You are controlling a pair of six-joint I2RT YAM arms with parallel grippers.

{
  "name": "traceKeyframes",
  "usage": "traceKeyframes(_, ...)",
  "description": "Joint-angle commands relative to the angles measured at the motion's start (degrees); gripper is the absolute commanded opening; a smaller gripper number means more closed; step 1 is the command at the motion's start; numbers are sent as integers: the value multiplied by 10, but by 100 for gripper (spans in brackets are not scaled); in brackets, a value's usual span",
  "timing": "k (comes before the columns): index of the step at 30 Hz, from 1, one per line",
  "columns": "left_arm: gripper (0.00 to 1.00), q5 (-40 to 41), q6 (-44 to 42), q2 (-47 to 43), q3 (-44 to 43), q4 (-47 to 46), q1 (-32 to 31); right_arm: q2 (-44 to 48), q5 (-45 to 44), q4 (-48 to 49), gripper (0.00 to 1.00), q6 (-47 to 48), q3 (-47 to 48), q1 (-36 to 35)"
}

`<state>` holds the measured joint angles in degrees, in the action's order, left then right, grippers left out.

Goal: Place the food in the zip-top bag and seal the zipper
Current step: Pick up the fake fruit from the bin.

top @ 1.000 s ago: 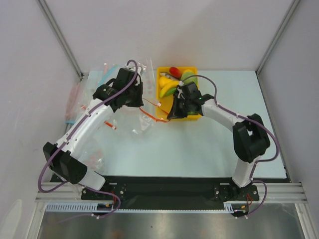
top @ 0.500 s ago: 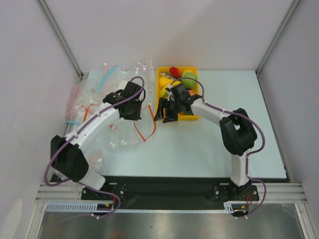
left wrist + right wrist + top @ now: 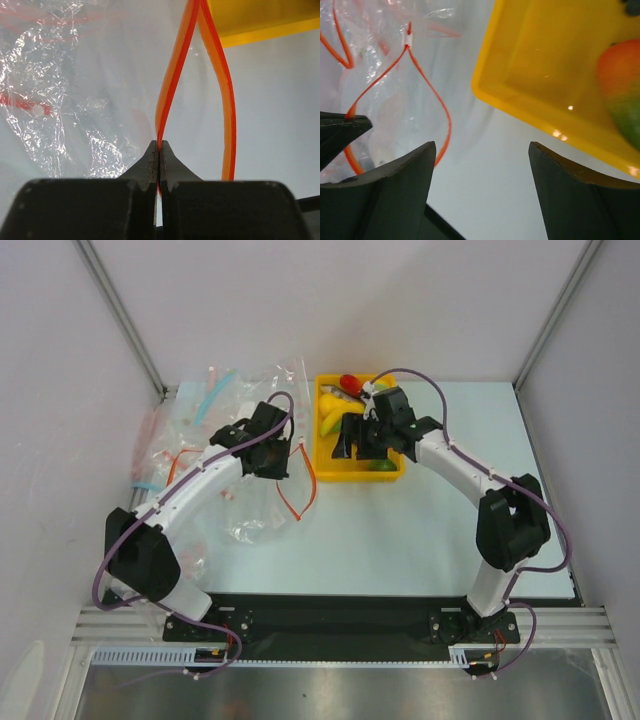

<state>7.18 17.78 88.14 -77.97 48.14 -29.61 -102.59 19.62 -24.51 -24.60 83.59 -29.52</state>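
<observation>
Bag (image 3: 255, 515): lies crumpled on the counter (image 3: 400, 530), left of the yellow tray (image 3: 540, 55). No food is visible inside it.

Zipper (image 3: 170, 85): the two red strips part into a teardrop loop, so the mouth is open. One strip is pinched in the left claw (image 3: 159, 150), whose jaws are pressed together on it. That grip point sits where it did half a second ago, and the loop has kept its shape.

Change noted: the right claw (image 3: 481, 147) has left the bag. Half a second ago it stood just off the tray's left near corner, beside the mouth. It now hangs over the tray with its jaws spread wide and nothing between them.

Food: all of it is in the tray. The mango (image 3: 620, 85) lies against the near wall, and the banana (image 3: 335, 422) sits toward the left side, partly hidden by the arm.

Assessment: opening the mouth appears complete, with one claw left to hold it. Loading has not begun, and the right claw looks set to take a first piece. The mouth is held on one side only, so the free strip may sag shut before a piece arrives.

Other clear pouches (image 3: 150, 450) lie at the counter's left edge, apart from the work.
</observation>
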Motion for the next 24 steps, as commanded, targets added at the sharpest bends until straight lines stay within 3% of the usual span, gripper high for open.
traceKeyframes(1, 0, -33, -20, -18, -12, -25, 1, 28, -68, -26, 81, 91, 3, 20)
traceKeyframes(7, 0, 7, 8, -41, 21, -41, 1, -21, -171, -84, 79, 201, 48, 36)
traceKeyframes(11, 0, 37, 23, -60, 55, -71, 0, -57, -208, -106, 84, 235, 75, 40)
traceKeyframes(24, 0, 46, -3, -96, 72, -96, 0, -185, -203, -141, 87, 237, 161, 46)
